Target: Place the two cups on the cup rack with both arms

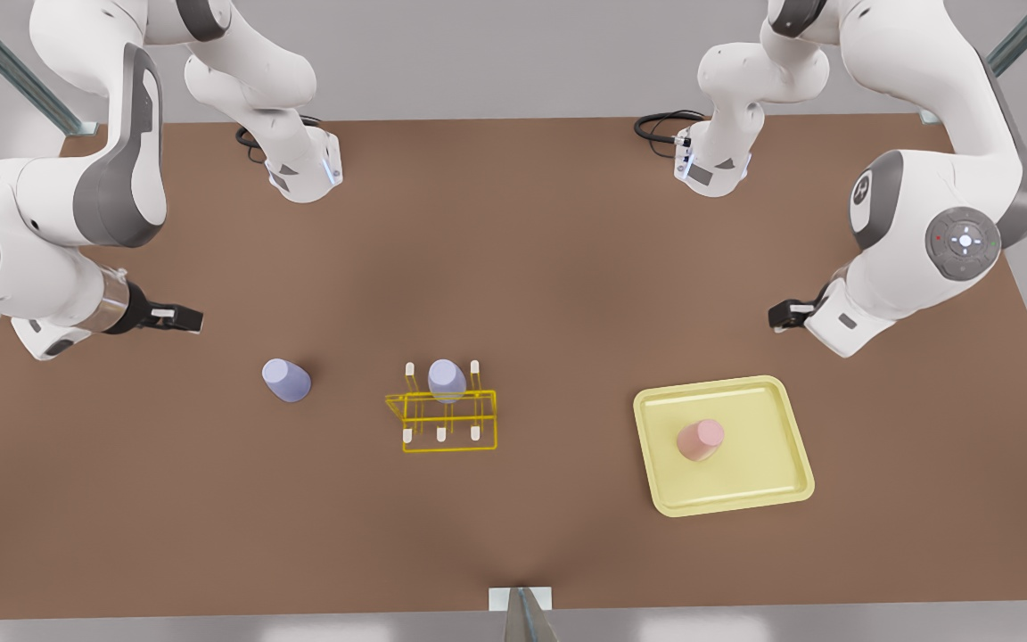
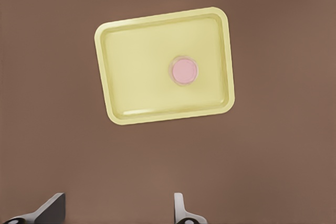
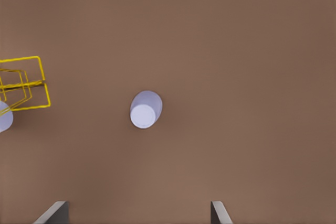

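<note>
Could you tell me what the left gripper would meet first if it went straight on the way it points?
Probably the tray or the pink cup on it; the left gripper, jaws open, looks down over both.

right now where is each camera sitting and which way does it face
Front view: high over the table, looking down at the rack, cups and both arms.
Left wrist view: above the tray, facing down on the pink cup; open left gripper at the frame's edge.
Right wrist view: above the loose lavender cup; open right gripper.
Front and left wrist views share the tray.
</note>
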### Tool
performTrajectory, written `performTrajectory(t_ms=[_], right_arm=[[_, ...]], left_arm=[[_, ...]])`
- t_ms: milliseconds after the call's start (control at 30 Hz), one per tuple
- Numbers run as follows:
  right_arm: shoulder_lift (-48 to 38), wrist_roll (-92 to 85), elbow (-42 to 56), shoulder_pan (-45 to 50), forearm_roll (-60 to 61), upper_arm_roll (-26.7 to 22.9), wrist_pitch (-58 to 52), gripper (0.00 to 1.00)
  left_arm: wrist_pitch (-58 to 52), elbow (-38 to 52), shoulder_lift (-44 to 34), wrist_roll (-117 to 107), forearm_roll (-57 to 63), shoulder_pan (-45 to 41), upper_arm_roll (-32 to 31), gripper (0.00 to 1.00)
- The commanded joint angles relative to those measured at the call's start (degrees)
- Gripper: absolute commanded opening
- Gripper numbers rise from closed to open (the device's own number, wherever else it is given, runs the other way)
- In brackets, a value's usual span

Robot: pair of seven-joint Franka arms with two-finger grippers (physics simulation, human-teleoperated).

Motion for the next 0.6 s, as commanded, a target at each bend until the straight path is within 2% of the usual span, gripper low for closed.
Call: performTrajectory(t_ms=[0, 133, 167, 267, 333, 400, 567], right_arm=[[0.0, 1.5, 0.0, 0.0, 0.0, 0.0, 1.1, 1.00], [2.2, 1.3, -0.9, 2.3, 0.0, 0.5, 2.7, 1.00], [2.9, 1.4, -3.9, 3.3, 0.0, 0.5, 6.9, 1.00], [2.2, 1.5, -18.8, 5.2, 0.1, 0.6, 25.9, 1.00], [2.3, 2.3, -22.5, 6.1, 0.3, 0.8, 30.8, 1.00], [3.5, 2.3, -24.5, 6.3, 0.3, 0.7, 36.1, 1.00], [7.0, 2.2, -25.7, 4.2, 0.2, 0.6, 41.1, 1.00]], left_arm=[[0.7, 0.0, -0.1, -3.3, 0.1, -0.1, 0.0, 1.00], [1.1, 0.0, 0.4, -3.3, 0.2, -0.1, 0.0, 1.00], [3.0, 0.7, 4.3, -3.0, 1.0, -0.1, 1.3, 1.00], [18.0, 1.4, 14.8, -2.2, 1.0, -0.1, 3.0, 1.00], [23.5, 1.6, 18.3, -2.2, 0.7, -1.1, 2.9, 1.00], [23.3, 4.8, 22.0, -2.3, 0.8, -2.7, 2.6, 1.00], [23.9, 4.3, 22.9, -1.8, 0.9, -5.6, 2.6, 1.00]])
